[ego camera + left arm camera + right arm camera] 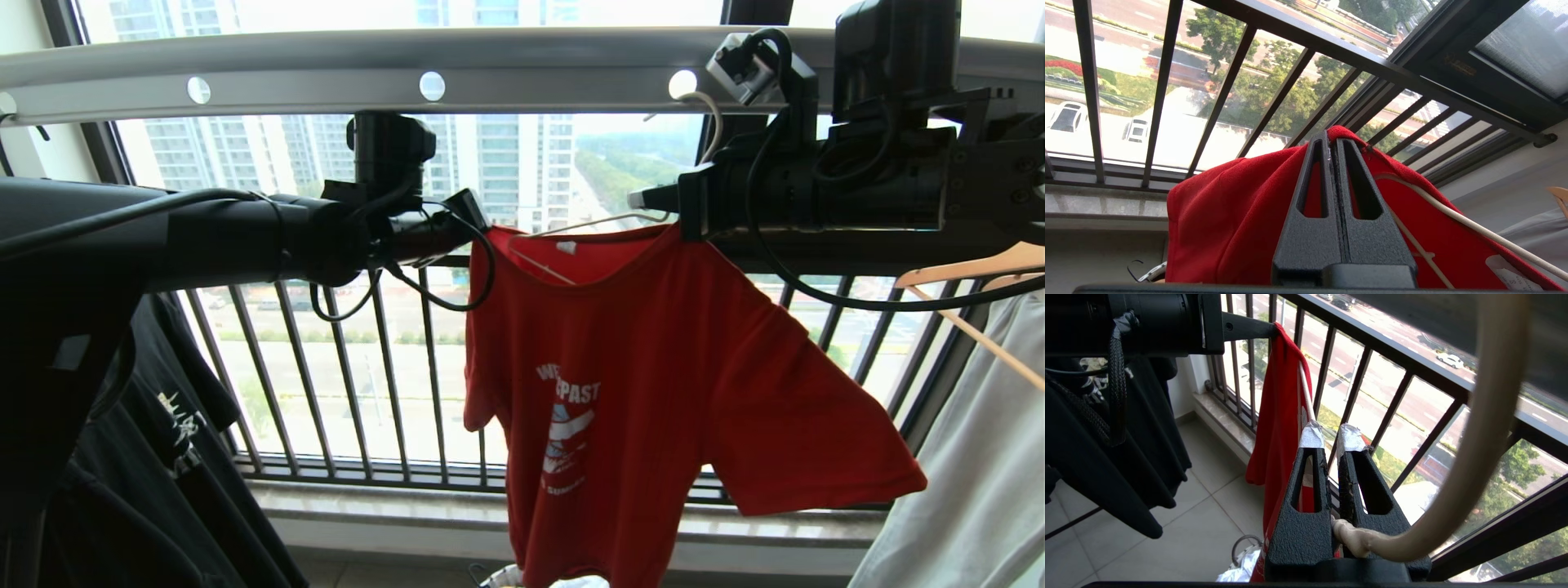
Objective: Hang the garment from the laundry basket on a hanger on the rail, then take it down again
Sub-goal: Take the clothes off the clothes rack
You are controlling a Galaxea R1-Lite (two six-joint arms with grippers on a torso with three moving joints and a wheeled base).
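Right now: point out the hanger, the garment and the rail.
hanger [712, 122], head view, on the curved hook under the rail.
garment [653, 343], head view, on the red chest panel.
rail [326, 86], head view, on the bar's face between two holes.

1. The T-shirt [653, 367] hangs on the wire hanger [588, 222] between the left hand [478, 224] and right hand [653, 198].
2. The rail [490, 73] runs above both hands.
3. The window railing [367, 367] stands beyond them.

Garment [1229, 220]: matt red knit cloth, pinched between the left gripper's [1333, 147] rough-textured black plastic jaws. Hanger [1490, 428]: smooth cream-coated wire. Rail [506, 77]: satin grey metal.
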